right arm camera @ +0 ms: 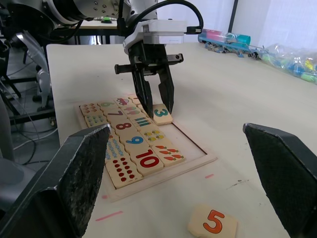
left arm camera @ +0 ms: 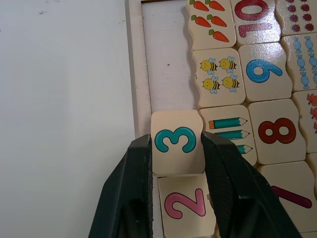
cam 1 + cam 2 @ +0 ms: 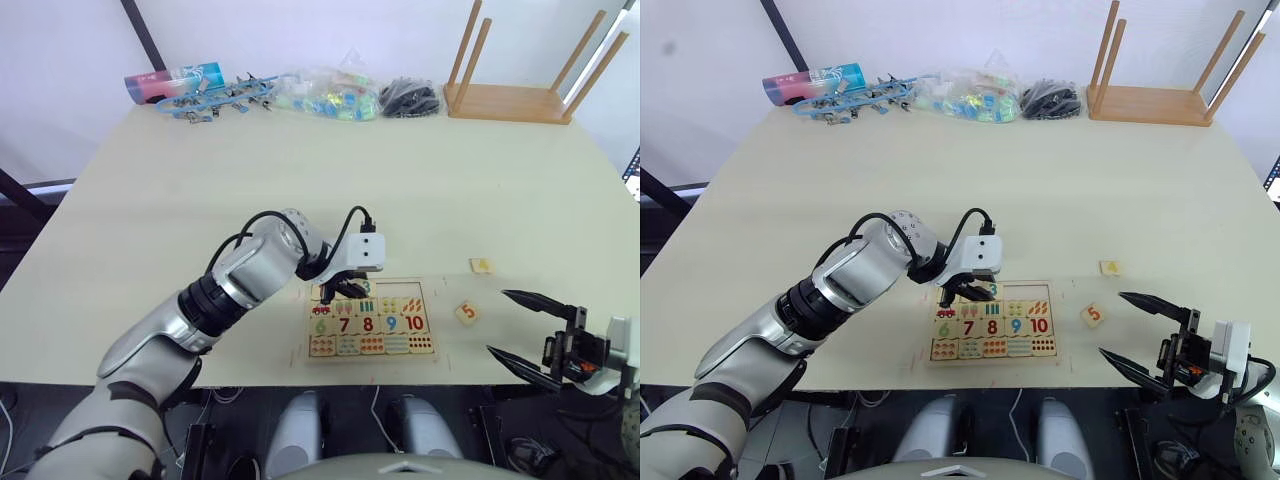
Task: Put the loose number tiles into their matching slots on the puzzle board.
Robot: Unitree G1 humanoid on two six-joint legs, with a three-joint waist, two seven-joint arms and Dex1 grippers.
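Observation:
The puzzle board lies near the table's front edge, with its rows of pictures, numbers 6-10 and dots filled. My left gripper hangs over the board's top row, shut on the number 3 tile. That tile sits low in the slot row, right beside the seated 2 tile. Bare slots continue past it. The 5 tile and the 4 tile lie loose on the table to the right of the board. My right gripper is open and holds nothing, at the table's front right edge.
Along the far edge are a wooden stand with upright dowels, a black bundle, a clear bag of coloured pieces, blue clips and a tube. The wide tabletop lies between them and the board.

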